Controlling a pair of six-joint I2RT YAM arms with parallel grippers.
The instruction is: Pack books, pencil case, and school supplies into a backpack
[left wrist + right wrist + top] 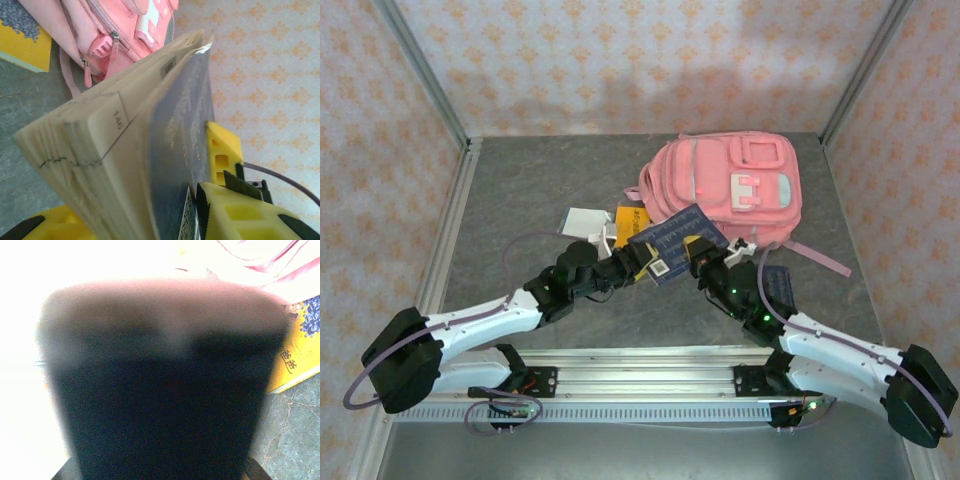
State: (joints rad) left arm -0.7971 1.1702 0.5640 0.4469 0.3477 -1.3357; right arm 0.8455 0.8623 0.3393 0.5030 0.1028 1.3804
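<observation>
Top view: left end effector and right end effector meet on 1 navy book, which is lifted and tilted between them. The left is grasping its near-left corner and the right is clenched on its near-right edge. Backpack lies flat just beyond both, and the book's far edge overlaps its near side. Yellow book is just beyond the left end effector, partly under the navy one. White packet lies left of that, flat on the counter. A 2nd navy book lies right of the right end effector beside its arm, with a pink strap trailing past it. The counter is grey and stone-patterned. Patterned wall behind, metal frame posts at the corners.

Left wrist: the navy book stands on edge between the yellow fingers, pages fanned and filling the gap. Backpack is ahead, with 2 zipper pulls facing the camera. Yellow book lies ahead-left on the counter.

Right wrist: a dark blur sits right against the lens and blocks most of the frame; can't tell what it is from here. Yellow book is ahead-right, with pink backpack fabric beyond it.
</observation>
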